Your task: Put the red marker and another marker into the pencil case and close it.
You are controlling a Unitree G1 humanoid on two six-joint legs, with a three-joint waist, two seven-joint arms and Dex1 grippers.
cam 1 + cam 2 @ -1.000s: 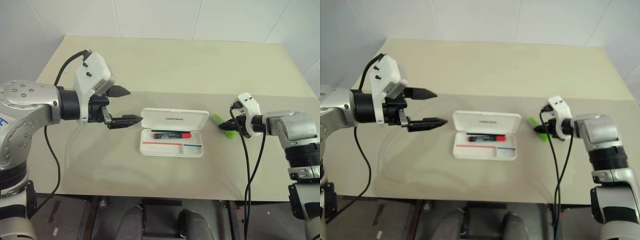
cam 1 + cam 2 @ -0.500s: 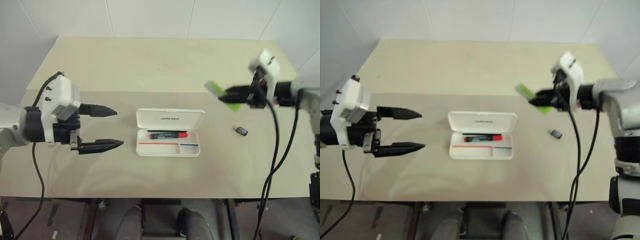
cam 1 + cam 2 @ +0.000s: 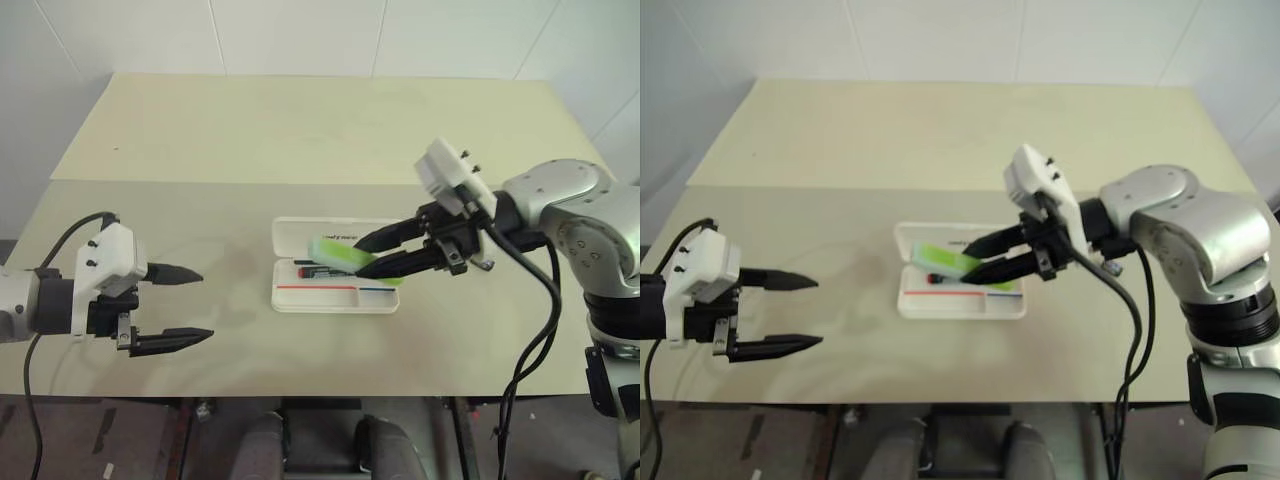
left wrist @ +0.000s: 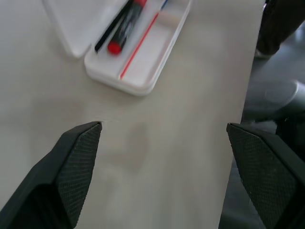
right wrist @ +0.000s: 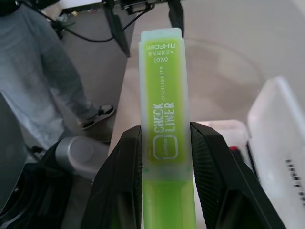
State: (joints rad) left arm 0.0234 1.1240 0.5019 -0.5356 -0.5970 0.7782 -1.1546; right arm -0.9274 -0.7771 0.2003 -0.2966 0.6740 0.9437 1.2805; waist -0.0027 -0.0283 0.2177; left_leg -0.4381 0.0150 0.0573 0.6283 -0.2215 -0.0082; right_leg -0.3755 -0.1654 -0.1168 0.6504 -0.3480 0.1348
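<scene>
The white pencil case (image 3: 330, 297) lies open at the table's middle, lid folded back. The red marker (image 4: 119, 38) rests in its tray, partly hidden in the head views. Above the tray hangs the lime-green highlighter (image 3: 338, 253), the other marker, tilted, with my right gripper (image 3: 358, 258) shut on it. The right wrist view shows the highlighter (image 5: 164, 129) clamped between both fingers (image 5: 123, 181). My left gripper (image 3: 205, 303) stands open with nothing in it, left of the case near the table's front edge. In the left wrist view the case (image 4: 143, 78) lies apart from and ahead of its fingers (image 4: 78, 148).
The beige table (image 3: 300, 140) has bare room behind and on both sides of the case. A black cable (image 3: 535, 330) hangs from my right arm. A person's legs (image 5: 43, 71) stand on the floor beyond the table's left side.
My right gripper has carried the highlighter up and leftward from the table's right side to above the case. My left gripper has drawn back leftward and lower, away from the case.
</scene>
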